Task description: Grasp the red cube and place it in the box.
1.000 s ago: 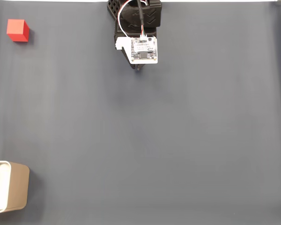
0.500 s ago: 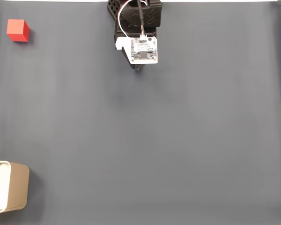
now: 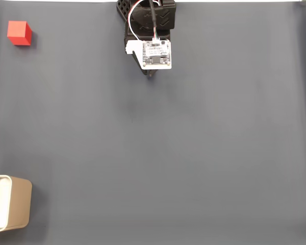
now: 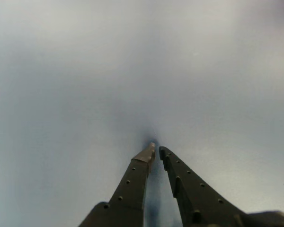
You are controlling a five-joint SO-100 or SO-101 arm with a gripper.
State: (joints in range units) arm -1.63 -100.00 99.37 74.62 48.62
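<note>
My claw (image 4: 156, 150): pressed together, the two dark fingertips nearly meeting with a thin sliver of gap lower down, pinching nothing; in the wrist view its tips sit low over my own dark shadow on the mat.
My arm (image 3: 151, 30): folded up at the top middle of the fixed view, a white circuit board with a wire on top of it.
Grey mat (image 3: 194, 153): plain dark surface spreading under me on all sides.
Red cube (image 3: 19, 32): resting on the mat at the top left of the fixed view, well apart from my claw.
Box (image 3: 10, 210): beige with a white rim, at the bottom left edge of the fixed view, cut by the frame, well apart from the cube and from me.
</note>
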